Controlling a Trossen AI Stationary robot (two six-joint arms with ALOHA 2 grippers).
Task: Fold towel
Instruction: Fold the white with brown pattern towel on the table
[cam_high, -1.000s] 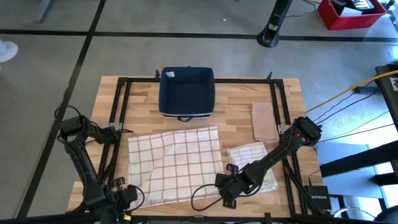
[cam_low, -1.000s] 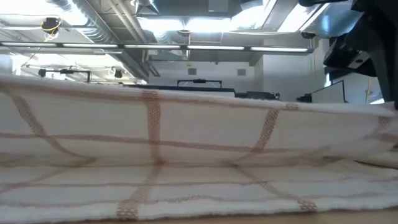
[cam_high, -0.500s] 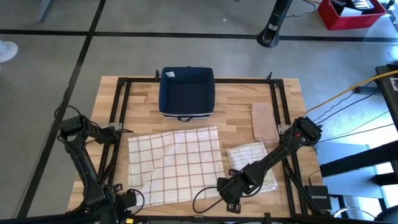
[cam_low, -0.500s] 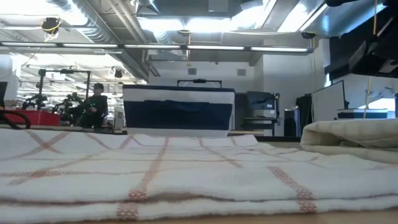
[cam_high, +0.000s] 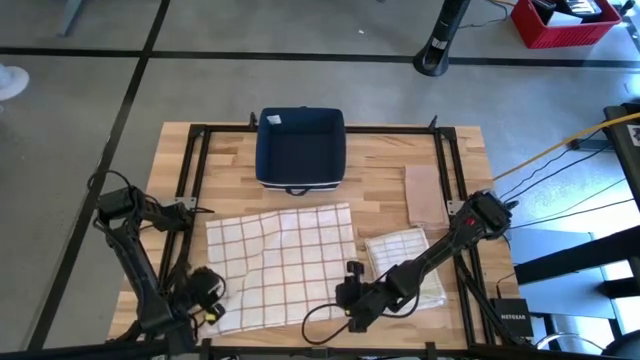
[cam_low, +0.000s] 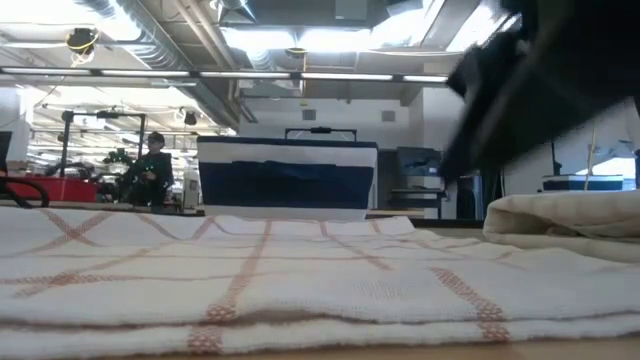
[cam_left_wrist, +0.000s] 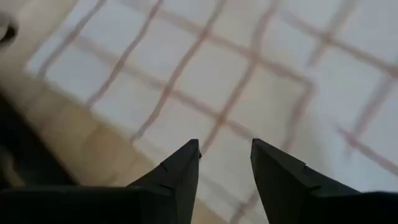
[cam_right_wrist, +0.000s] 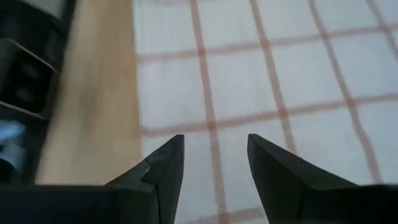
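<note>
White cloth with a red-brown grid: the towel (cam_high: 283, 262) is spread on the wooden desk (cam_high: 380, 175), at about 7 o'clock from the desk's middle in the high view, its near edge close to the desk's front edge. A crease or fold is seen along its left near part. In the low view the towel (cam_low: 250, 280) is seen lying flat, with doubled layers at the near edge.

The left gripper (cam_high: 207, 290) is placed at the towel's near left corner, at 8 o'clock of the cloth. In the left wrist view its fingers (cam_left_wrist: 180, 171) are seen apart, with only checked cloth and bare wood beneath them; nothing is clamped. The right gripper (cam_high: 350, 290) is placed at the towel's near right edge, at 4 o'clock of the cloth. In the right wrist view its fingers (cam_right_wrist: 165, 165) are also seen apart above the cloth's edge, nothing held.

A second, folded towel (cam_high: 405, 262) is laid just beside the spread one at 3 o'clock, partly covered by the right arm. A brown folded cloth (cam_high: 425, 195) is laid at 1 o'clock of it. A dark blue bin (cam_high: 300, 148) is set at 12 o'clock of the spread towel, near the desk's far edge.

A person (cam_low: 150, 170) is seen far off in the room behind the desk.
</note>
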